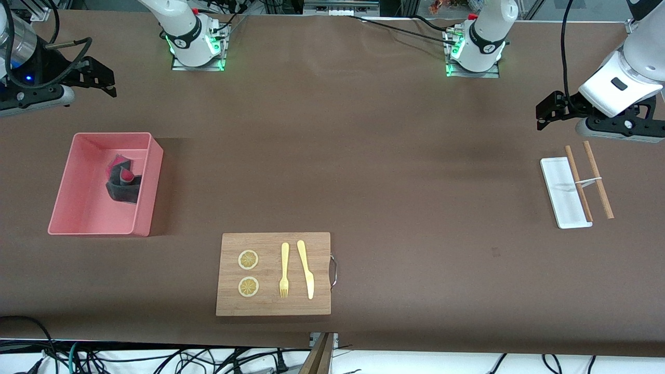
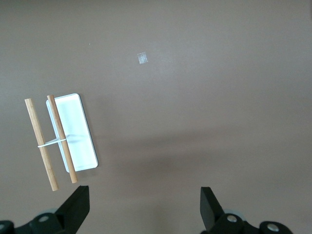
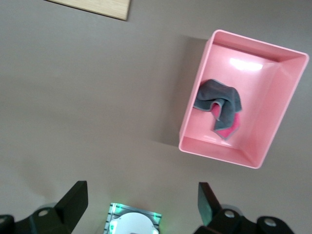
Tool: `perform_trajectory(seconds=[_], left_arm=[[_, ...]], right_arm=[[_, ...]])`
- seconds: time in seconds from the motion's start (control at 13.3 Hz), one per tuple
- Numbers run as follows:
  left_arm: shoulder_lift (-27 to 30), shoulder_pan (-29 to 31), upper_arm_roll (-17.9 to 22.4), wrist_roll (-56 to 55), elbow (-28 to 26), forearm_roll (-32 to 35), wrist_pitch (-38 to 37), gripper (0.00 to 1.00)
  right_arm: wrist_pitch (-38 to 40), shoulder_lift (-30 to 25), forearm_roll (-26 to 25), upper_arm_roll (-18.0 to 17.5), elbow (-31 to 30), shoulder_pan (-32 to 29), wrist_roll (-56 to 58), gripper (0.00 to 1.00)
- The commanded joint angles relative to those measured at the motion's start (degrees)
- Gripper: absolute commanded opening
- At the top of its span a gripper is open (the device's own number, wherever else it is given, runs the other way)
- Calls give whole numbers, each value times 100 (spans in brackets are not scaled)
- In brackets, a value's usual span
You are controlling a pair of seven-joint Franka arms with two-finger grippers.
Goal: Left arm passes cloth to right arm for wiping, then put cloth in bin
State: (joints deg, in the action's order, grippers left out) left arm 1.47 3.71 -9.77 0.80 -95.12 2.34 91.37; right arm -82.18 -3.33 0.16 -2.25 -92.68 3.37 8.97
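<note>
The cloth (image 1: 122, 179), dark grey with a magenta-pink face, lies crumpled inside the pink bin (image 1: 111, 136) at the right arm's end of the table. The right wrist view shows the cloth (image 3: 219, 107) resting against one wall of the bin (image 3: 219, 155). My right gripper (image 1: 106, 83) hangs open and empty over bare table beside the bin; its black fingers frame the right gripper (image 3: 141, 204) wide apart. At the left arm's end, my left gripper (image 1: 543, 114) is raised, open and empty, with nothing between the spread fingers of the left gripper (image 2: 145, 207).
A wooden cutting board (image 1: 274, 244) with two lemon slices, a fork and a knife lies near the front edge. A narrow white tray (image 1: 563, 195) and two banded wooden sticks (image 1: 597, 179) lie under the left gripper, also seen as tray (image 2: 75, 131) and sticks (image 2: 41, 144).
</note>
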Motion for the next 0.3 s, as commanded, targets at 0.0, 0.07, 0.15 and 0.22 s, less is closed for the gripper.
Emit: perform_trajectory(seconds=[0.0,0.07,0.15,0.22], left_arm=[[-191,51,10,95,327,-102,-181,100],[-200,60,10,95,336,-102,-181,100],[-200,60,10,121,328,-102,-181,100],[-200,60,10,139,328,-102,-207,100]], right_arm=[[115,104,248,5,233,-11,-53,100],[115,95,248,5,233,-12,-44,100],[106,95,248,5,233,-12,-18,100],[114,104,257,5,224,-12,8,100]])
